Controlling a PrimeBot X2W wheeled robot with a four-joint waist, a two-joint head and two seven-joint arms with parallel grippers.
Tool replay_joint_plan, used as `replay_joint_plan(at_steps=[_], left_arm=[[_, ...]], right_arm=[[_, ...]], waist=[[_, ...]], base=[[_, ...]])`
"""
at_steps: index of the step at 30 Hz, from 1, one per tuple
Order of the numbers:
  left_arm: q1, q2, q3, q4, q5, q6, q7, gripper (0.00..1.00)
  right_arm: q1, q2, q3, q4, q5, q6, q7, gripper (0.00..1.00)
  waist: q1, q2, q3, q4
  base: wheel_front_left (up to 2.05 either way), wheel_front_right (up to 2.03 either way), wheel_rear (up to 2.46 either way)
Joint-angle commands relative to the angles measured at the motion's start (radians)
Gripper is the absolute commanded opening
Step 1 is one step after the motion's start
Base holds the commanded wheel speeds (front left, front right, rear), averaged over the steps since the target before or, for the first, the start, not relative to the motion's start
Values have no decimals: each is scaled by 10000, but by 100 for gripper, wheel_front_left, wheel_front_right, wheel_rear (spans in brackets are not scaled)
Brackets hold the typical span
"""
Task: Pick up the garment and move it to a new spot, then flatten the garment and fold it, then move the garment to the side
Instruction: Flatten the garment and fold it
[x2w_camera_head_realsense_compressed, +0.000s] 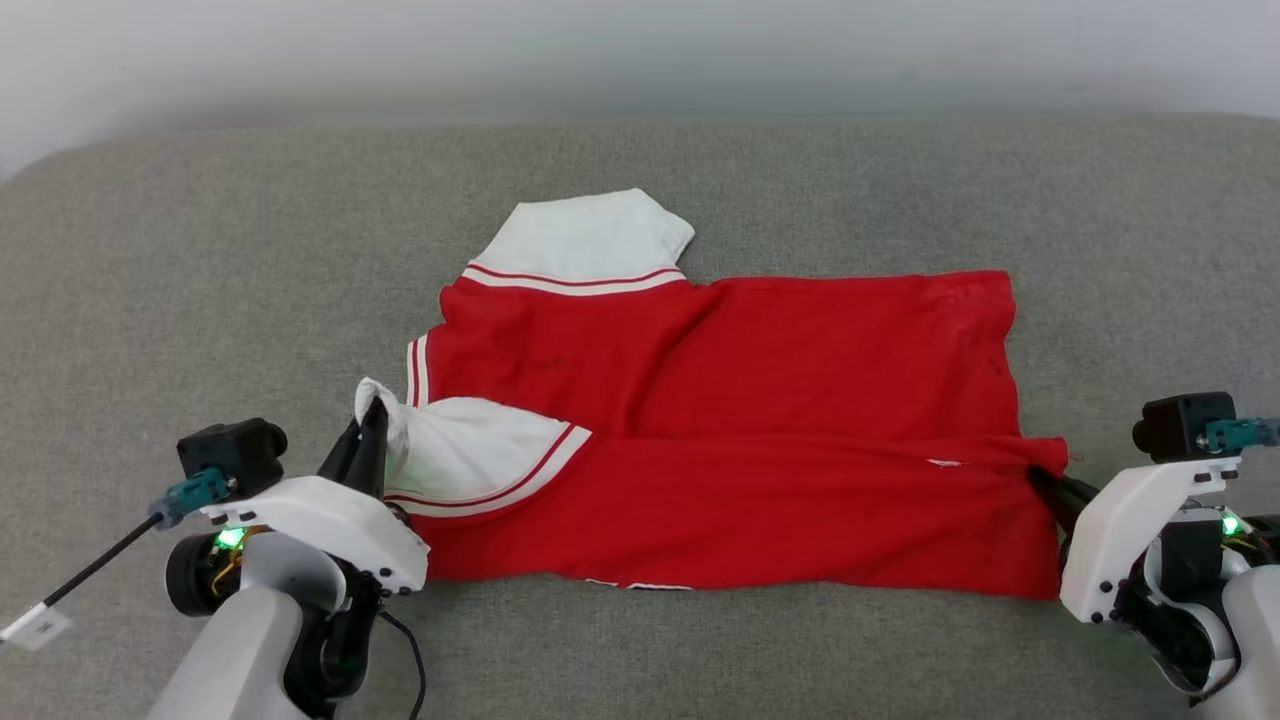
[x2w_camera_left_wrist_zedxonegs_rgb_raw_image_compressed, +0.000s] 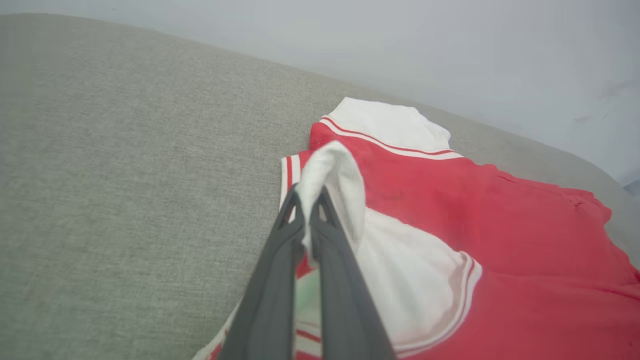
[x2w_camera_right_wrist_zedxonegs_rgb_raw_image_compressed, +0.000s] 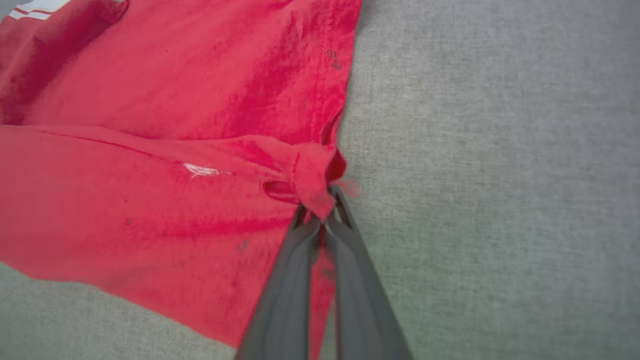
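The garment (x2w_camera_head_realsense_compressed: 760, 400), a red shirt with white sleeves and red-white striped trim, lies spread sideways on the grey cushion, its near long edge folded over toward the middle. My left gripper (x2w_camera_head_realsense_compressed: 372, 420) is shut on the near white sleeve (x2w_camera_left_wrist_zedxonegs_rgb_raw_image_compressed: 335, 175), pinching its edge up off the fabric. At the garment's right end my right gripper (x2w_camera_head_realsense_compressed: 1040, 478) is shut on a bunched corner of the red hem (x2w_camera_right_wrist_zedxonegs_rgb_raw_image_compressed: 312, 180). The far white sleeve (x2w_camera_head_realsense_compressed: 585, 240) lies flat at the back. A small white mark shows near the right end on the visible side.
The grey fabric surface (x2w_camera_head_realsense_compressed: 200, 280) stretches wide on all sides of the garment. A pale wall (x2w_camera_head_realsense_compressed: 640, 50) runs behind its far edge. A cable with a white tag (x2w_camera_head_realsense_compressed: 40, 625) hangs off my left wrist at the lower left.
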Motion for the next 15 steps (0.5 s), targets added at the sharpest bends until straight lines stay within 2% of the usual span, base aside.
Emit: replay_joint_plan(at_steps=[1,3,4,5,6,7,10,15], left_arm=[[-246,-167,-43,395,-82,-150,-21,0],[-358,-226,-109,686,-111,-235,35,0],[-534,-386,-174,1275,-321,-427,227,0],[-534,-386,-174,1275,-321,-427,227,0],[-631,-440,-227,1552,-373,-523,343,34],[-798,-525,-230,2024,-531,-698,429,100],[-893,-631,-252,2653,-690,-959,475,100],[-973,-461,-120,3136,-766,-1289,123,100]], right_arm=[[-255,-10,149,303,50,-11,-185,0],[-369,16,264,512,49,-9,-332,0],[-558,118,524,940,109,-9,-650,100],[-558,118,524,940,109,-9,-650,100],[-614,147,655,1157,143,-9,-808,100],[-700,208,881,1546,243,-14,-1133,100],[-779,151,1285,1819,348,-12,-1958,100],[-632,-166,1653,1630,162,-11,-4258,100]], waist=[[-2,-1,228,49],[-2,-1,280,42],[-2,-1,350,8],[-2,-1,350,8],[-2,-1,369,-4],[-2,-1,362,-34],[-2,-1,216,-71],[-2,-1,-226,-159]], base=[[0,0,0],[0,0,0],[0,0,0],[0,0,0],[0,0,0],[0,0,0],[0,0,0],[0,0,0]])
